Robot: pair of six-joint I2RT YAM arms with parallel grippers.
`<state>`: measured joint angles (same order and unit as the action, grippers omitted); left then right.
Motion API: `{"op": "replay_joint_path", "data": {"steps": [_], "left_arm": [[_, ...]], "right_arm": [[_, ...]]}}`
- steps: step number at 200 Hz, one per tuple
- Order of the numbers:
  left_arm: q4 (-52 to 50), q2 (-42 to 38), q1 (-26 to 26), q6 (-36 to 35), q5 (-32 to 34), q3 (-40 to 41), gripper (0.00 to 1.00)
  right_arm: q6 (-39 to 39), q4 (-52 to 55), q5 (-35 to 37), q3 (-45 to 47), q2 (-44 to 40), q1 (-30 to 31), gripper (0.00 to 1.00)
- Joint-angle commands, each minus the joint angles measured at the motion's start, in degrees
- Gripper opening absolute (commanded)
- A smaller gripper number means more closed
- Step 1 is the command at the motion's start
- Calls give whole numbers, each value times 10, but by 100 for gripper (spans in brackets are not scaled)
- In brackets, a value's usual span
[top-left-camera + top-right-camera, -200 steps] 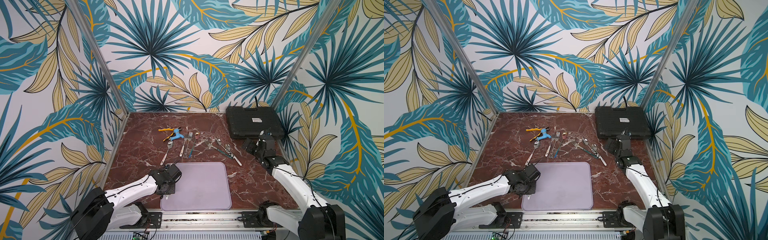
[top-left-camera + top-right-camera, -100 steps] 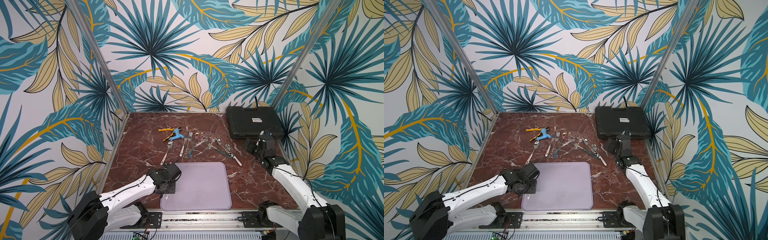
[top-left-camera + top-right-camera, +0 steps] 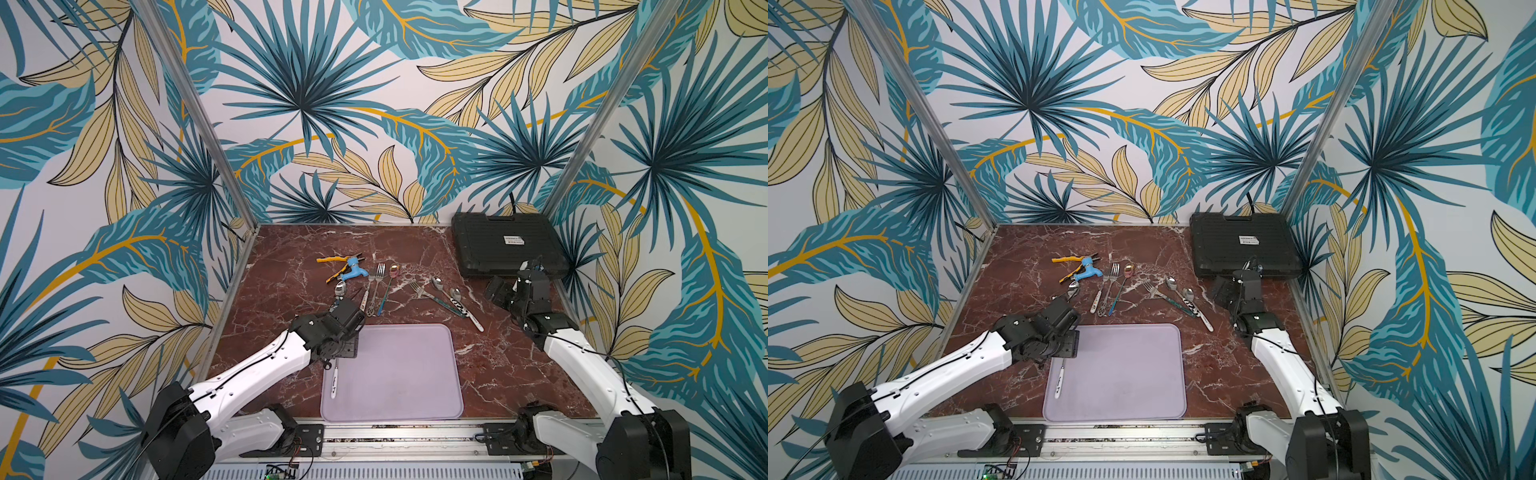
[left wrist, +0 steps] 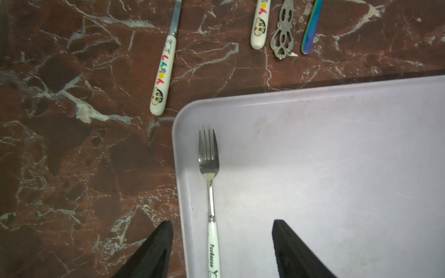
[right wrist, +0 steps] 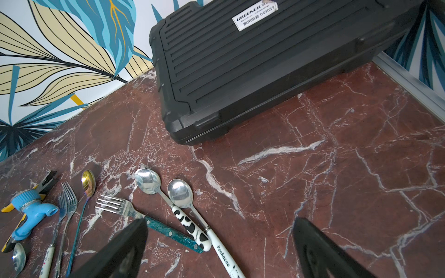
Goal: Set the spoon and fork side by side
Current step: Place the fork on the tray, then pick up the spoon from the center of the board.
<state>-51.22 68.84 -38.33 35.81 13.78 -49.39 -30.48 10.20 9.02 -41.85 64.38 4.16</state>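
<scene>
The fork [image 4: 209, 168] lies flat on the lavender tray [image 4: 337, 156], between the spread jaws of the left tool [image 4: 221, 221]. That tool is open and apparently grips nothing, though the handle end is cut off. Fork placement looks done. Next, the spoon [image 5: 180, 192] needs pinching by its handle and laying alongside the fork. It lies on the worktop [image 5: 313, 168], just ahead of the left tool.

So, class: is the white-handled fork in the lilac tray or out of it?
In. The fork lies flat inside the tray, just within its raised rim, near a corner.
</scene>
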Motion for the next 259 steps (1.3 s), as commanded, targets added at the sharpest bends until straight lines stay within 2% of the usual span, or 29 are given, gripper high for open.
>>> {"op": "replay_joint_path", "data": {"steps": [1,55,82,120,165,187,202,223,259], "left_arm": [[30,34,40,-60,16,-35,70],[75,170,98,-118,12,-106,69],[102,233,135,-133,-24,-124,65],[124,289,175,-143,-40,-138,64],[139,317,205,-145,-54,-122,61],[151,328,218,-149,-73,-111,54],[154,336,223,-149,-94,-109,44],[152,343,223,-149,-94,-110,30],[142,346,223,-150,-83,-114,16]], "right_arm": [[-5,-2,5,11,-10,-1,100],[-3,0,7,10,-7,-1,99],[-4,1,6,10,-8,-1,99],[-3,2,6,10,-11,-1,100],[-3,3,7,11,-14,0,100],[-3,3,7,10,-14,-1,100],[-2,3,8,10,-14,-1,99],[-3,5,8,10,-15,-1,99],[-3,6,10,10,-15,-2,100]]}}
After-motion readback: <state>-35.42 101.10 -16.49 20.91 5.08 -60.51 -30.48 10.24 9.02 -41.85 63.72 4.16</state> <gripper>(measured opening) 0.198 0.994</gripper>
